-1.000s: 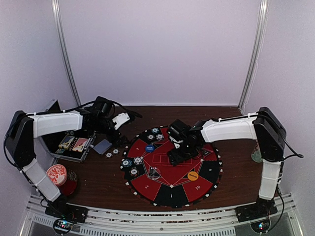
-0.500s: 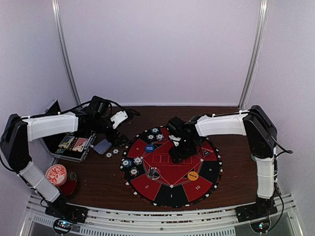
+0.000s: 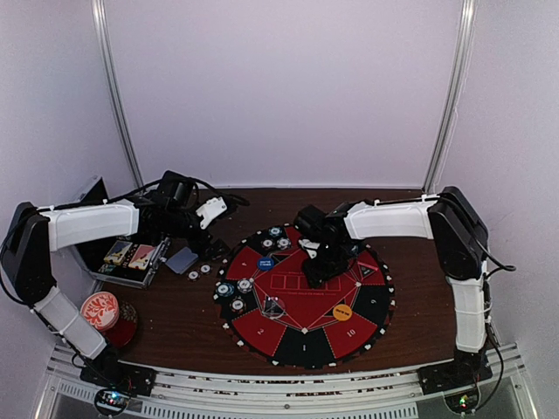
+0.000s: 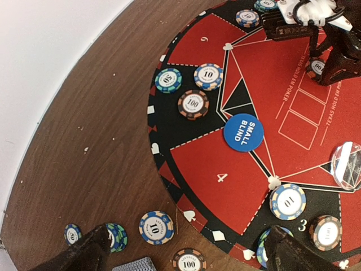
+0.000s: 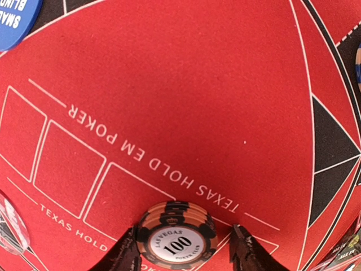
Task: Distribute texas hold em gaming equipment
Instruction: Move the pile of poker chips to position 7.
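Red-and-black felt, the big round mat (image 3: pixel 306 349), fills the middle of the brown wooden table (image 3: pixel 419 288) in the top view. The right gripper (image 3: pixel 319 272) hangs low over the mat's red centre, and the left gripper (image 3: pixel 216 247) sits by its far-left rim. We count one blue round button disc (image 3: pixel 265 263), one orange round button disc (image 3: pixel 342 312) and one grey-blue-backed stack of playing cards (image 3: pixel 182 259) on the table. Two groups of three small striped-edge poker chips (image 3: pixel 244 285) lie on the mat's left side. Any others are too small to count surely from here.

From the left wrist, that arm's own jaws stand as wide as they go, with nothing held. Nine chips show on the mat and four on the table beside it.

From the right wrist, one black-and-orange striped chip marked 100 (image 5: pixel 177 241) lies flat on the red felt between the part-open jaws. A gap shows on one side, so we judge it not yet gripped. We expect it to be light, stiff and smooth-rimmed, and too thin to catch from above. The fingertips should reach the felt and pinch across its rim, or it may tip or skid. The cards would bend and slide.
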Controlling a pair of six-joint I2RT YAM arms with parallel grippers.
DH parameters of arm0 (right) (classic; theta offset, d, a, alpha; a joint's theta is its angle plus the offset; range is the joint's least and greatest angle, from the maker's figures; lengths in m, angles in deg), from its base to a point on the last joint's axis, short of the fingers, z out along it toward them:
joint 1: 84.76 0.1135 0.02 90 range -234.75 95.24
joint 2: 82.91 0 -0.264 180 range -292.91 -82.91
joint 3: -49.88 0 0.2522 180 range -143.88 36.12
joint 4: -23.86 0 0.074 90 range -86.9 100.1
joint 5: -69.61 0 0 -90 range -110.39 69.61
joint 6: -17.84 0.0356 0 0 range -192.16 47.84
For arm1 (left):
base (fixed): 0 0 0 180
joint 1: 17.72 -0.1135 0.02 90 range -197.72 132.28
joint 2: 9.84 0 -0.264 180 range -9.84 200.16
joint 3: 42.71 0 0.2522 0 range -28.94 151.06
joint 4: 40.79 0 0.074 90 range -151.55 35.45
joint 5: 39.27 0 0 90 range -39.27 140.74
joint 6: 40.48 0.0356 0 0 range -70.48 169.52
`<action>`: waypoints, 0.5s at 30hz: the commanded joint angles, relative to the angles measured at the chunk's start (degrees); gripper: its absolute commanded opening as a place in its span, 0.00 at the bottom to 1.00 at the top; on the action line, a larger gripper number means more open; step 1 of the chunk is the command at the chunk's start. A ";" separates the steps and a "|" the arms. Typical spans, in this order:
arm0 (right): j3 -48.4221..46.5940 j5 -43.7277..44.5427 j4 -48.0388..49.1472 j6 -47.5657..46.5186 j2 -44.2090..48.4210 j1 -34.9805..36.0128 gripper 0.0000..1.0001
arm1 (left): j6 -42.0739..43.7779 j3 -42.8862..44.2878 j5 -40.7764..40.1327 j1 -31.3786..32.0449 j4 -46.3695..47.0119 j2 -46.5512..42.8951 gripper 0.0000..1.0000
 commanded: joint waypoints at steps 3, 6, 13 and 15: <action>-0.90 -2.69 1.34 -0.45 -2.99 0.56 0.50 | -0.55 -0.65 1.41 -0.33 2.32 -1.54 0.98; -0.82 -2.78 1.43 -0.38 -3.11 1.01 0.45 | -0.55 -0.64 1.67 -0.37 2.34 -1.56 0.98; -0.14 -2.78 1.46 -0.58 -3.64 1.89 0.33 | -0.55 -0.66 1.77 -0.36 2.31 -1.58 0.98; 0.05 -2.65 1.45 -0.57 -3.66 1.95 0.27 | -0.55 -0.74 1.78 -0.37 2.31 -1.70 0.98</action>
